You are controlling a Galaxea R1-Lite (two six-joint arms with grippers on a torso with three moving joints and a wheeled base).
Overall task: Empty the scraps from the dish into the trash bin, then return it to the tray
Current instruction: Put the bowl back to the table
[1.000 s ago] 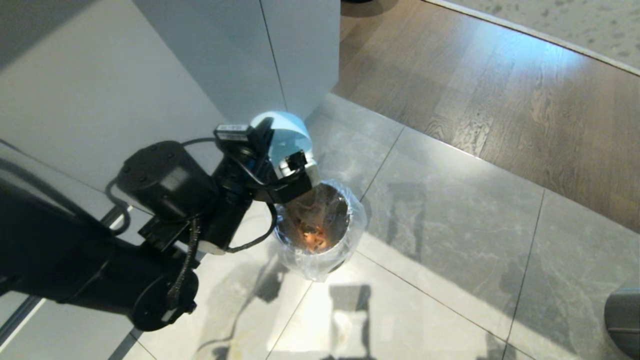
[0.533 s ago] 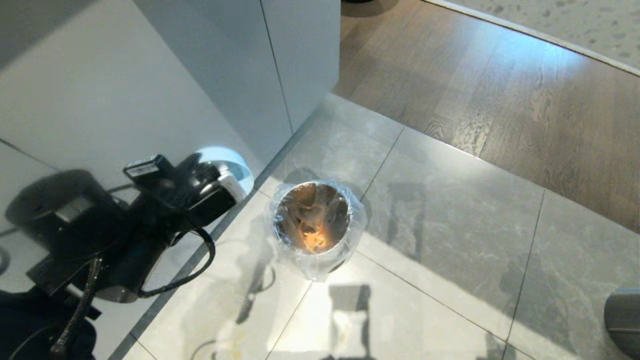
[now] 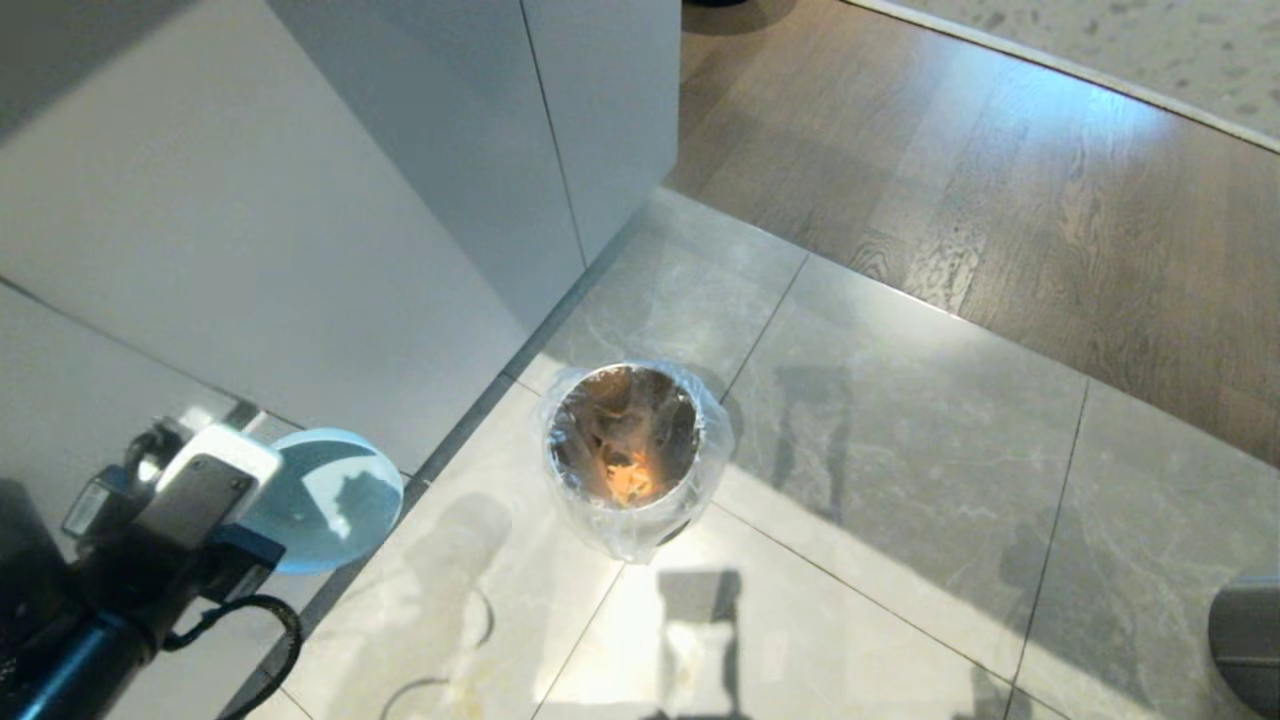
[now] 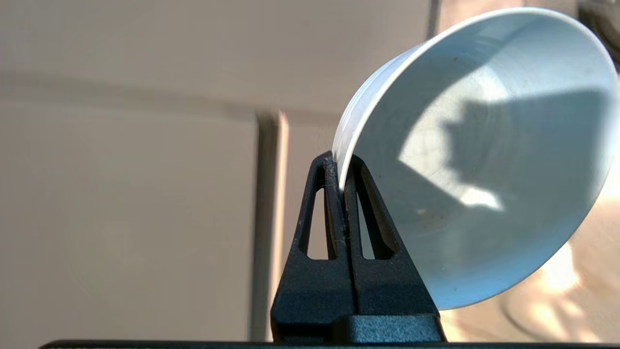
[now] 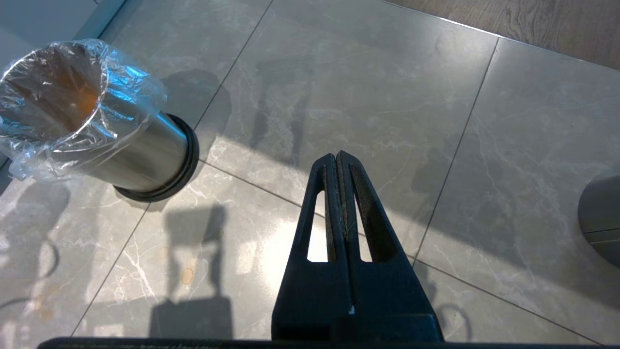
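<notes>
Holding the dish (image 3: pixel 325 498) low at the head view's left edge, over the cabinet foot and clear of the trash bin (image 3: pixel 630 445); a second ago tipped right above the bin's mouth, now drawn back by the left gripper (image 3: pixel 262 500). Orange scraps (image 3: pixel 628 483) lying inside the bin, open tiled floor (image 3: pixel 900 450) to its right. Seen from the left wrist: jaws pinched on the dish's rim, inside bare. Seen from the right wrist: right gripper (image 5: pixel 337 160) pressed together, hanging over floor well apart from the bin.
</notes>
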